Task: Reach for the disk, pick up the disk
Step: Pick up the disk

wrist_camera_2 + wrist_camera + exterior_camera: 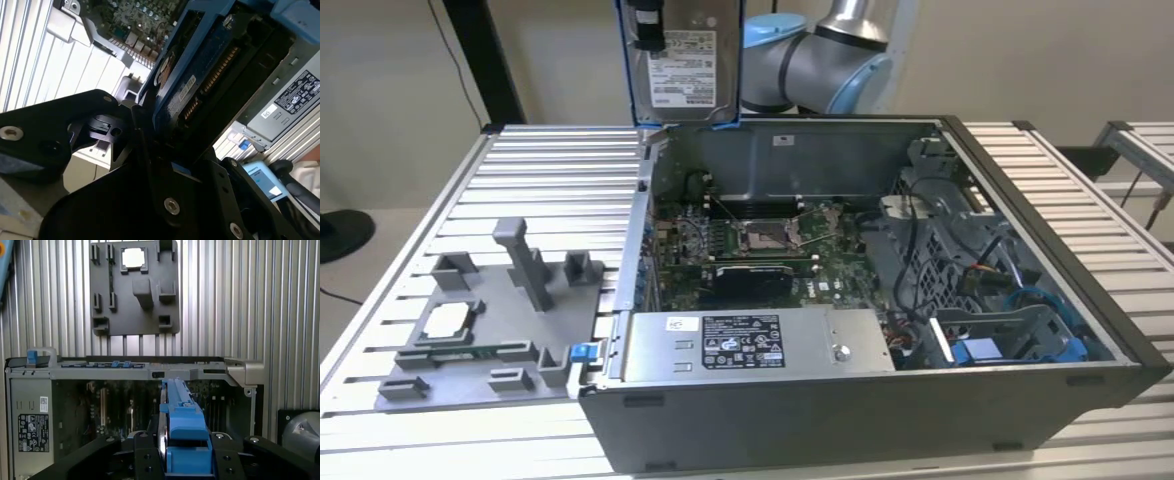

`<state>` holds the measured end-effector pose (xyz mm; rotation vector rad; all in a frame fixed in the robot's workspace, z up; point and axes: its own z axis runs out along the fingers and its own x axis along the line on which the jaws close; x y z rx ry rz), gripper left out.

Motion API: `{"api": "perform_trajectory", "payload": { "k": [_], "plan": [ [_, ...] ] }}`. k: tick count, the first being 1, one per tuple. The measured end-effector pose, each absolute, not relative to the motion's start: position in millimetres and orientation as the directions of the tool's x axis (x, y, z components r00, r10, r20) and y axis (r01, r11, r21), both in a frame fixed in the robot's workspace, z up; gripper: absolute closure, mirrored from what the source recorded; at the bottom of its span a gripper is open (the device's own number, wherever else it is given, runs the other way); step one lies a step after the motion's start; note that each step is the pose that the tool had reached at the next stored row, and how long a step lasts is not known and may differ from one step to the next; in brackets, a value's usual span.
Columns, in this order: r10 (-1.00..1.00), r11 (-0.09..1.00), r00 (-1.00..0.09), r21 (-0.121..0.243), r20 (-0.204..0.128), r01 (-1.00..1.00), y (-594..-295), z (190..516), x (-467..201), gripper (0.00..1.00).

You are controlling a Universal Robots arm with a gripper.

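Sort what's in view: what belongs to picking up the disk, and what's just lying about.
In the job:
- disk, held up above the case
- claw, shut on the disk

Lying about:
- case, open
- power supply in the case
- fixture beside the case
- chip on the fixture
- table

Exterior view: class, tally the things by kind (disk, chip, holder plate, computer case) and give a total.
Disk: 1
Chip: 1
Plate: 1
Case: 1
Total: 4
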<state>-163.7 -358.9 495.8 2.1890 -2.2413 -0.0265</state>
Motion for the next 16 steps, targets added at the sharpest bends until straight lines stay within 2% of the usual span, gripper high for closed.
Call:
{"api": "perform_trajectory", "payload": {
  "k": [16],
  "plan": [
    [-1.0, 0.023, -0.024, 0.019, -0.006, -1.0, -359, 496, -120, 1.0]
  ]
}}
